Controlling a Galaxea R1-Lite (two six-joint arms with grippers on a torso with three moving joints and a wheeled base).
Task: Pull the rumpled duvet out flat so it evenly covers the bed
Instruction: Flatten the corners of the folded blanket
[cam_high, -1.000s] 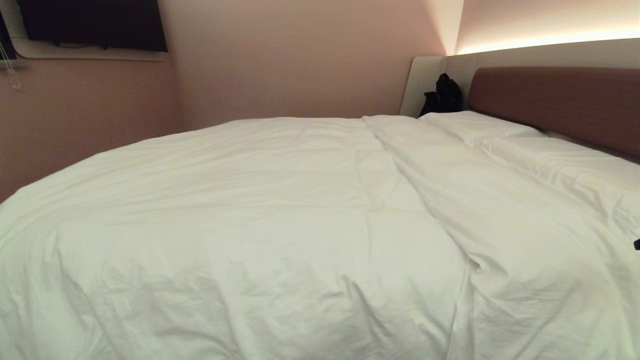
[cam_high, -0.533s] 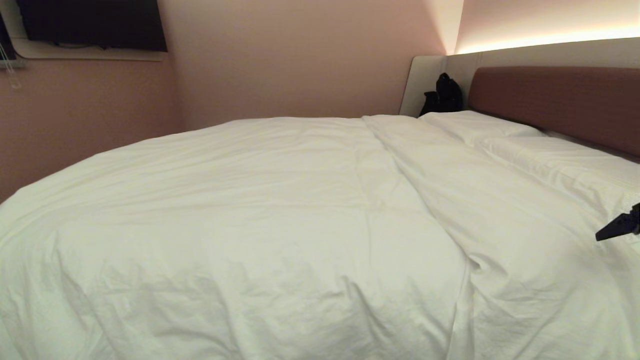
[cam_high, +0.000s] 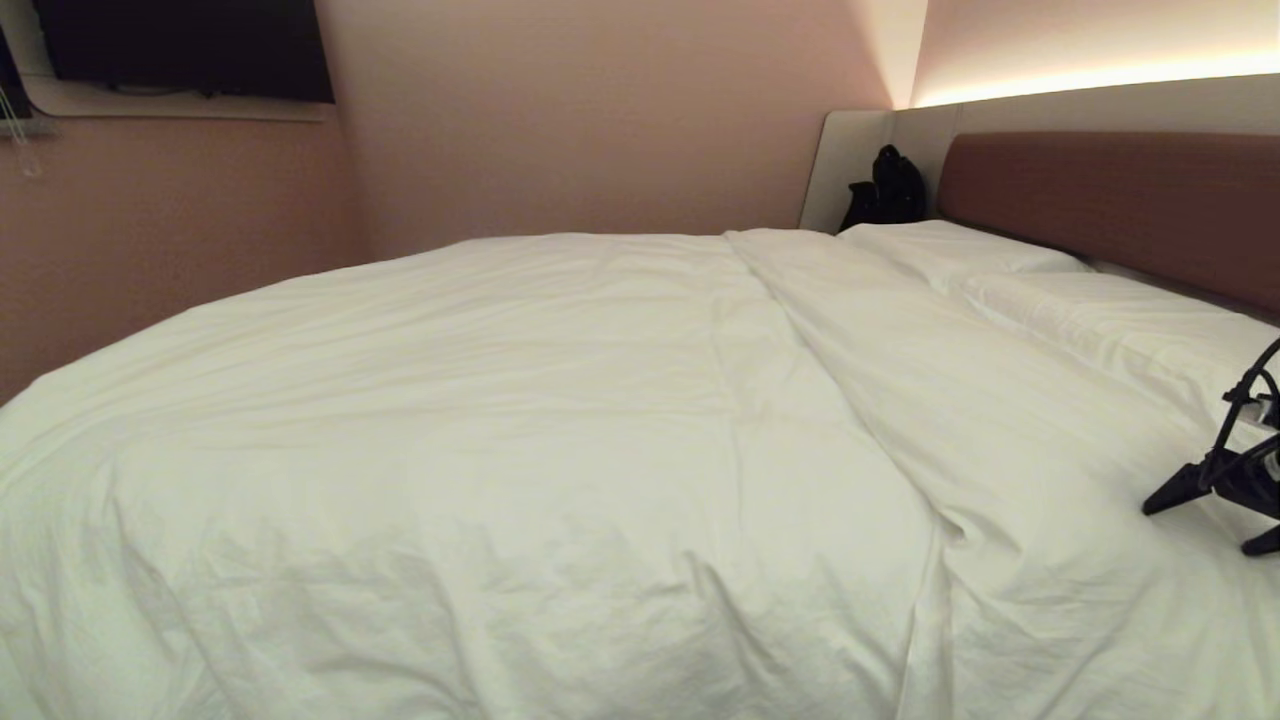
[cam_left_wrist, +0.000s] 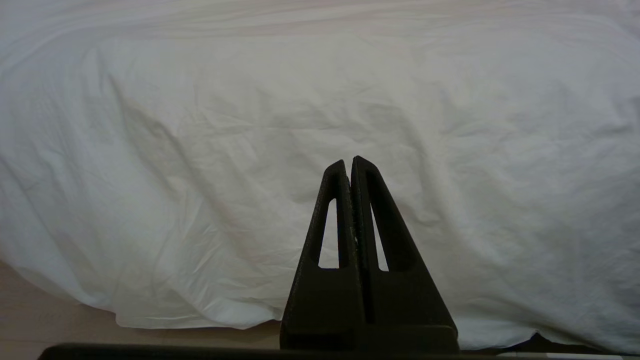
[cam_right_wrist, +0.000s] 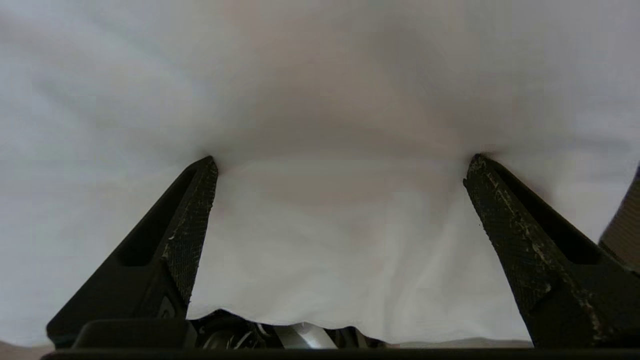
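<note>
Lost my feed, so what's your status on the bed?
Right gripper open, tips pressed into duvet. Left gripper shut, parked off the duvet. Nothing in the way.

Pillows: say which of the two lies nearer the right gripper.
The near pillow, on the robot's side of the bed; the open right gripper hovers just beside it. The other pillow lies toward the far wall.

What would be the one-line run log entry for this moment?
right end effector: open, tips pressing duvet | left end effector: shut, parked facing the duvet's overhang | bed: mostly covered
</note>
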